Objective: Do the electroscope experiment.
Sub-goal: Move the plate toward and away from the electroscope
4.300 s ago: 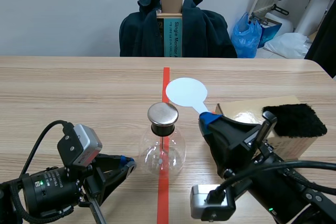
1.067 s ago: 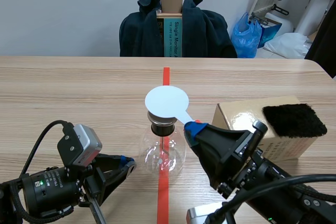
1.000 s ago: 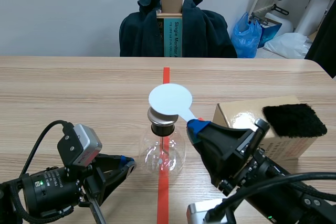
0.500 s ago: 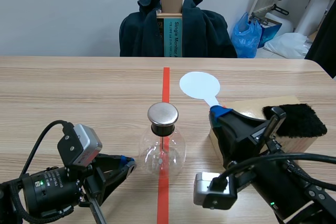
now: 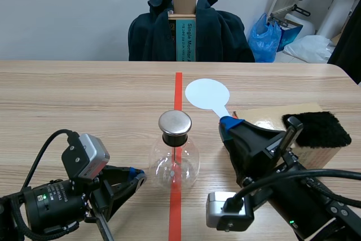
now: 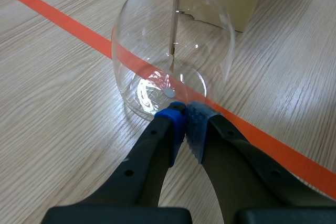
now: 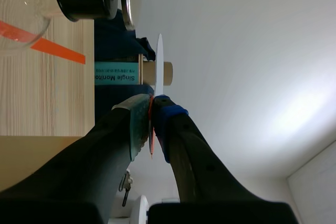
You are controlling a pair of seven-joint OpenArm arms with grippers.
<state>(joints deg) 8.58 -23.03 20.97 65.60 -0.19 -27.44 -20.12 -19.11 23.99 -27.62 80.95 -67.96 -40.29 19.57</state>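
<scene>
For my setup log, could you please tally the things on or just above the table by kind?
glass flask: 1
white paddle: 1
cardboard box: 1
black fur cloth: 1
Total: 4

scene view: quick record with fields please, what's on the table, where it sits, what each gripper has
flask: glass flask upright on the red tape line, metal cap on top
paddle: white disc paddle raised right of the cap, not over it
right gripper: shut on the paddle's handle
left gripper: shut on nothing, tips by the flask's base
box: cardboard box at the right, black fur pad on top
</scene>
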